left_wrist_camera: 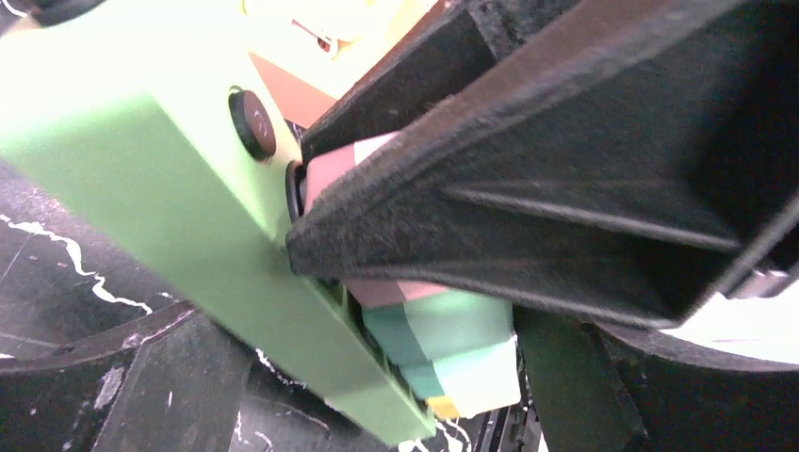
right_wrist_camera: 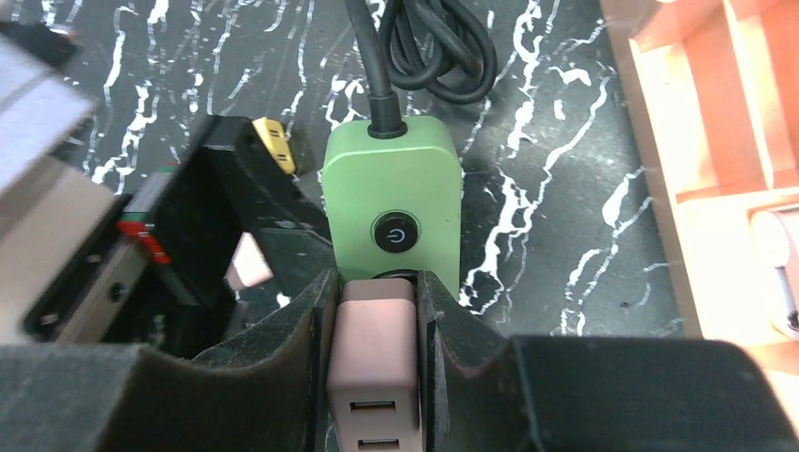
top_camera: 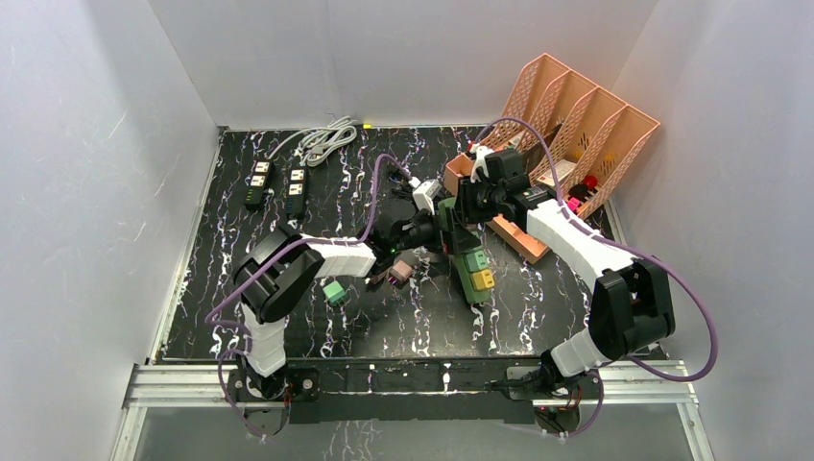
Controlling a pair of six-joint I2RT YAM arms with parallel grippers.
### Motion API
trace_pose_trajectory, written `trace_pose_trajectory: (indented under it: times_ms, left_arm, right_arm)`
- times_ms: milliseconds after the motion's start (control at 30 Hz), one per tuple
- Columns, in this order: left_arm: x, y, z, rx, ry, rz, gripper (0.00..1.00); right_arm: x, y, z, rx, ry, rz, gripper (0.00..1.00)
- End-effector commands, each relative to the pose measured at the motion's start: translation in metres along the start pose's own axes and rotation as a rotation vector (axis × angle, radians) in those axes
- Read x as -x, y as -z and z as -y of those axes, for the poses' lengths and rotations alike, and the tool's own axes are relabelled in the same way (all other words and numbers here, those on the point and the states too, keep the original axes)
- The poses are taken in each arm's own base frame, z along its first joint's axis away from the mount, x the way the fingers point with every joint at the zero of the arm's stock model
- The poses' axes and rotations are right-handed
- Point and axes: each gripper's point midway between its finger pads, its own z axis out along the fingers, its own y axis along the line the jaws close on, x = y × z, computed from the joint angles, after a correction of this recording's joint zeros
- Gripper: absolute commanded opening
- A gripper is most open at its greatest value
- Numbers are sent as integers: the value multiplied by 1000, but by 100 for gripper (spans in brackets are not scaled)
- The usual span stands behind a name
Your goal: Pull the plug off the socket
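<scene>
Right of my right hand (top_camera: 459,213) stands a peach plastic file rack (top_camera: 586,120). Left of my left hand (top_camera: 420,233) lie two black power strips (top_camera: 259,182), a coiled white cable (top_camera: 324,141) beyond them, a green cube adapter (top_camera: 334,292) nearer me.

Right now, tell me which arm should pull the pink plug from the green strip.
Right. The right gripper clamps the pink plug on both sides; the left gripper sits beside the green strip, better placed for bracing.
</scene>
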Motion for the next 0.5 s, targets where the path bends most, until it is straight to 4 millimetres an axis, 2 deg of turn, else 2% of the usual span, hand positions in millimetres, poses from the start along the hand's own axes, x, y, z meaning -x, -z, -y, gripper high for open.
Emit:
trace_pose_trajectory:
  times_ms: [0, 133, 267, 367, 467]
  left_arm:
    - [19, -9, 42, -160, 18, 99, 98]
    - [24, -11, 46, -178, 15, 105, 97]
    - [18, -12, 48, -198, 27, 76, 81]
    - [13, -10, 44, -193, 38, 65, 69]
    - [10, -7, 41, -180, 38, 65, 64]
  right_arm:
    - [51, 22, -55, 214, 10, 173, 0]
    - [48, 26, -57, 219, 21, 169, 0]
    - [51, 34, -54, 238, 14, 182, 0]
    - [55, 39, -44, 218, 3, 193, 0]
    - [58, 43, -26, 125, 10, 205, 0]
